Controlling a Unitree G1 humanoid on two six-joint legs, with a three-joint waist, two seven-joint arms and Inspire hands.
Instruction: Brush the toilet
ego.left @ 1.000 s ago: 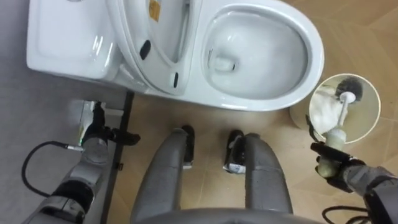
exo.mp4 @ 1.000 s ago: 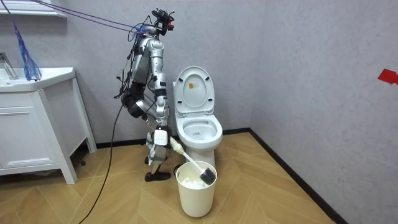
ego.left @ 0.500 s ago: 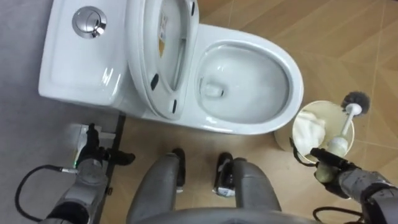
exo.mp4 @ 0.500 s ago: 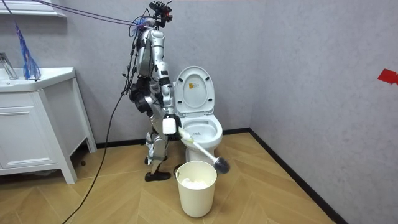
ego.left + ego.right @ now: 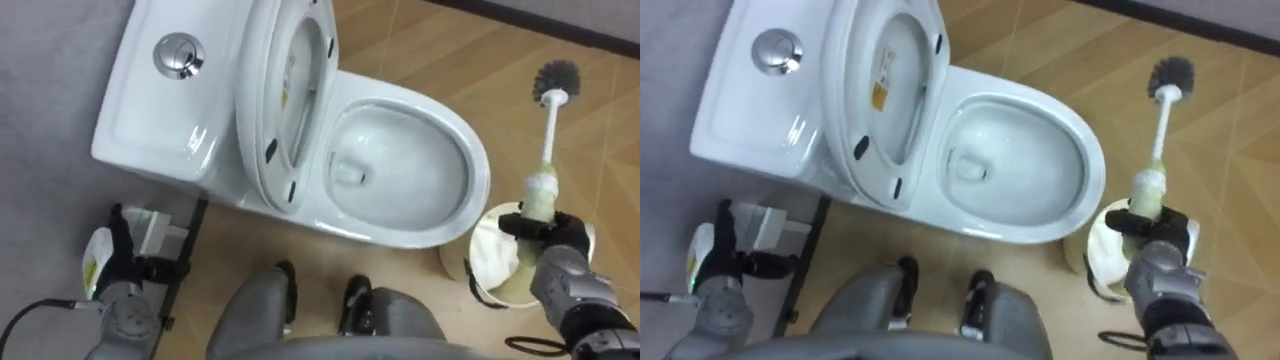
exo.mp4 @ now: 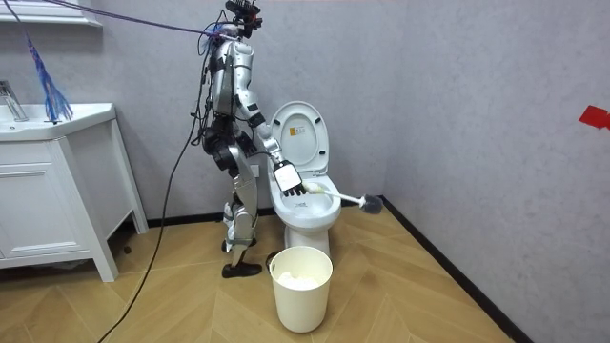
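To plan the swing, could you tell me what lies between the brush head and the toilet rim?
Between brush head and toilet rim, only bare wood floor, in the left eye view.

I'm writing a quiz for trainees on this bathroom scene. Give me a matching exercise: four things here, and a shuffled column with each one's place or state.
1 toilet brush
2 toilet lid
3 bin
4 flush button

A on top of the cistern
B raised
C on the floor by the bowl
D gripped in the right hand

Pairs: 1-D, 2-B, 3-C, 4-A
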